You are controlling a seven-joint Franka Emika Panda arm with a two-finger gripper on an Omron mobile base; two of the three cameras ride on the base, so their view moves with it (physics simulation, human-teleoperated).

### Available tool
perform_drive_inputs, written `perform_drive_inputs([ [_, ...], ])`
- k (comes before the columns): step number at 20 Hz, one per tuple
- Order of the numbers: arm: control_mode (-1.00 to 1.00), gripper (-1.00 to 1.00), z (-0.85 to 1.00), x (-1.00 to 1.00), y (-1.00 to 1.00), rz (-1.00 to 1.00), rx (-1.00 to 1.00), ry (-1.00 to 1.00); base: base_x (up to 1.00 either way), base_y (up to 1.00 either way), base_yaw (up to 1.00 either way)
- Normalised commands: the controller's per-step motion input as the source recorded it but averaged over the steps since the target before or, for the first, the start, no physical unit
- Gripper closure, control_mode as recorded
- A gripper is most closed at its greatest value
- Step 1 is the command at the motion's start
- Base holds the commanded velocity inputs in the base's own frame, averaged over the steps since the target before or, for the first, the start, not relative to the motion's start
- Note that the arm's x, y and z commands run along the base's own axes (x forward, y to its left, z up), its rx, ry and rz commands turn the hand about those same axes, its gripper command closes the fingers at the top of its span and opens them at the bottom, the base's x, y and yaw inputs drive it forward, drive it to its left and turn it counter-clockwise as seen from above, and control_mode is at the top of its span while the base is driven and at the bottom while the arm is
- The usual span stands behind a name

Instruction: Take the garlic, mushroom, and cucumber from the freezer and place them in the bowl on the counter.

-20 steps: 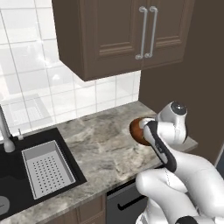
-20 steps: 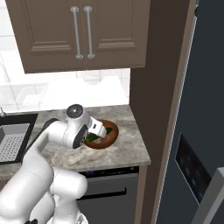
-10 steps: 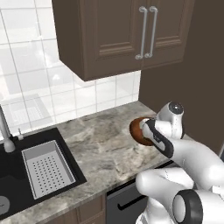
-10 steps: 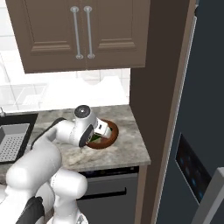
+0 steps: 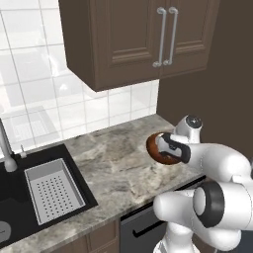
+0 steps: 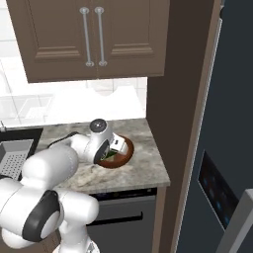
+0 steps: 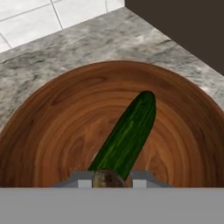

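The reddish-brown wooden bowl (image 7: 57, 127) stands on the marbled counter (image 5: 113, 158) near its right end, by the dark side panel. A dark green cucumber (image 7: 129, 131) lies slanted inside the bowl. My gripper (image 7: 109, 181) hangs just over the bowl's near side, shut on a small brownish lump, the mushroom (image 7: 108, 177), held between the finger tips. From the base views the hand (image 6: 114, 147) covers part of the bowl (image 6: 127, 150) (image 5: 157, 148). The slate-blue freezer (image 6: 232, 123) stands to the right. The garlic is out of view.
A black sink (image 5: 15, 197) with a grey perforated basket (image 5: 52, 190) and a faucet (image 5: 6, 148) lies at the counter's left. Brown wall cabinets (image 5: 138, 39) hang overhead. A dark tall panel (image 6: 178, 123) separates counter and freezer. A dishwasher front (image 6: 123, 217) sits under the counter.
The hand has edged a little further over the bowl, and the arm's lower links have swung with it. The grip has stayed shut and the bowl has not moved.
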Motion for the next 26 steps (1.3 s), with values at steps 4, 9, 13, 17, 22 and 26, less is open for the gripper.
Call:
perform_drive_inputs([
  [4, -1.00, -1.00, -0.14, 0.05, -0.02, 0.00, 0.00, 0.04, 0.00, 0.00, 0.00],
  [9, -1.00, -1.00, -0.08, 0.08, 0.00, 0.00, 0.00, 0.01, 0.00, 0.00, 0.00],
  [13, -1.00, -1.00, 0.00, 0.03, -0.04, 0.00, 0.00, 0.00, 0.00, 0.00, 0.00],
  [17, -1.00, -1.00, 0.00, -0.01, -0.03, 0.00, 0.00, -0.01, 0.00, 0.00, 0.00],
  [22, -1.00, -1.00, 0.06, -0.29, -0.02, 0.00, 0.02, -0.11, 0.00, 0.00, 0.00],
  [26, -1.00, -1.00, 0.42, -0.63, 0.00, 0.00, 0.01, -0.21, 0.00, 0.00, 0.00],
])
